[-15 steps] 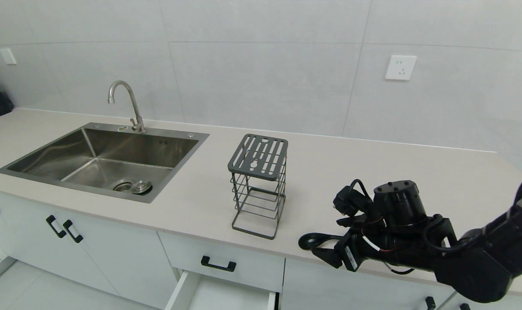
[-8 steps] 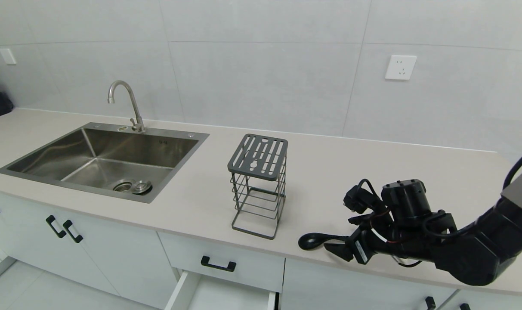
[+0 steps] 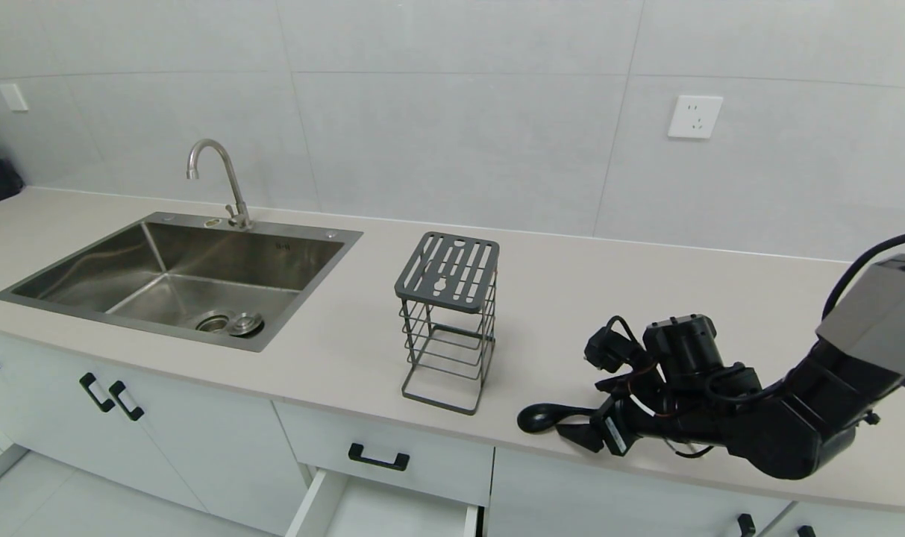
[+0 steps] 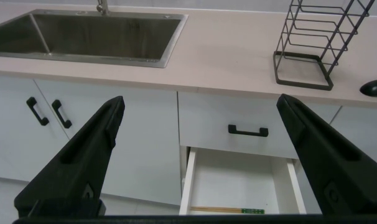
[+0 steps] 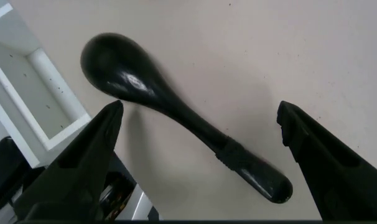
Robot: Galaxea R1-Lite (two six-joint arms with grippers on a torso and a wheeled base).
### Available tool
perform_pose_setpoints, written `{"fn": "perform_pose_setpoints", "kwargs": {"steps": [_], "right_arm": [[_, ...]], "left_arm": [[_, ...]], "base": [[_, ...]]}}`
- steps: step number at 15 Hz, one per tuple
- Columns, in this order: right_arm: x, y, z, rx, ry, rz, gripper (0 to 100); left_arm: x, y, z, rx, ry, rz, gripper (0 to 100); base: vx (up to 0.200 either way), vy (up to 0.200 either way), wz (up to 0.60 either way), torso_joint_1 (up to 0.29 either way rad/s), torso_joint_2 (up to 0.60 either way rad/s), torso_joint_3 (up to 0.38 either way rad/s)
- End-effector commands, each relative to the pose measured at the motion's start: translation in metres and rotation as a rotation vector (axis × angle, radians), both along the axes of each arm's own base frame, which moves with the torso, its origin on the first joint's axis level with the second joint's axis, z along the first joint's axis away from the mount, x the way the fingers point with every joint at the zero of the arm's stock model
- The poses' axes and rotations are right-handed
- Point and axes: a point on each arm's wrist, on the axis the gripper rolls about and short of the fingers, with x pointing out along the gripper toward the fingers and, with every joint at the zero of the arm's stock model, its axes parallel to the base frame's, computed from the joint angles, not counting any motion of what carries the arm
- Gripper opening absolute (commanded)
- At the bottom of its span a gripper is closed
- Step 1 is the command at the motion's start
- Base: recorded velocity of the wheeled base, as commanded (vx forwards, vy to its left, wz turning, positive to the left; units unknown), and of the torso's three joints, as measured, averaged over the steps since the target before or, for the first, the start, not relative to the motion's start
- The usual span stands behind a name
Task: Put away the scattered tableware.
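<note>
Jaws of the right gripper (image 3: 575,434) gape wide, empty, either side of a black spoon (image 5: 191,124) lying flat near the front edge of the table (image 3: 571,298). Likely light, rigid, glossy and slippery; grip the straight handle mid-length, not the bowl.

Right arm (image 3: 788,436) seen black, rounded, glossy; grey cover (image 3: 881,313) fitted above. Wrist cylinder (image 3: 682,344) topped with small dots, possibly screws. Black cables (image 3: 642,377) looped alongside. White label (image 3: 614,436) stuck on. Fingers (image 4: 83,162) tapered, matte black.
</note>
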Motion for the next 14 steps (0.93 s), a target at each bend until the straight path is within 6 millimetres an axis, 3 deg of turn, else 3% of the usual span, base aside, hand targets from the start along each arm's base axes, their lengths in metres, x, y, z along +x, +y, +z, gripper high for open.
{"fn": "perform_pose_setpoints", "kwargs": {"steps": [1,8,9,14], "right_arm": [[0.003,-0.001,-0.009,-0.010,0.019,-0.005,100],[0.018,0.004,-0.023,-0.020,0.022,-0.007,100],[0.019,0.004,-0.023,-0.022,0.023,-0.008,0],[0.021,0.002,-0.023,-0.021,0.018,-0.018,0]], "left_arm": [[0.000,0.000,0.000,0.000,0.001,0.000,100],[0.000,0.000,0.000,-0.001,0.001,0.000,100],[0.000,0.000,0.000,-0.001,0.001,0.000,100],[0.000,0.000,0.000,-0.001,0.001,0.000,100]], "base": [[0.000,0.000,0.00,0.000,0.00,0.000],[0.000,0.000,0.00,0.000,0.00,0.000],[0.000,0.000,0.00,0.000,0.00,0.000],[0.000,0.000,0.00,0.000,0.00,0.000]]}}
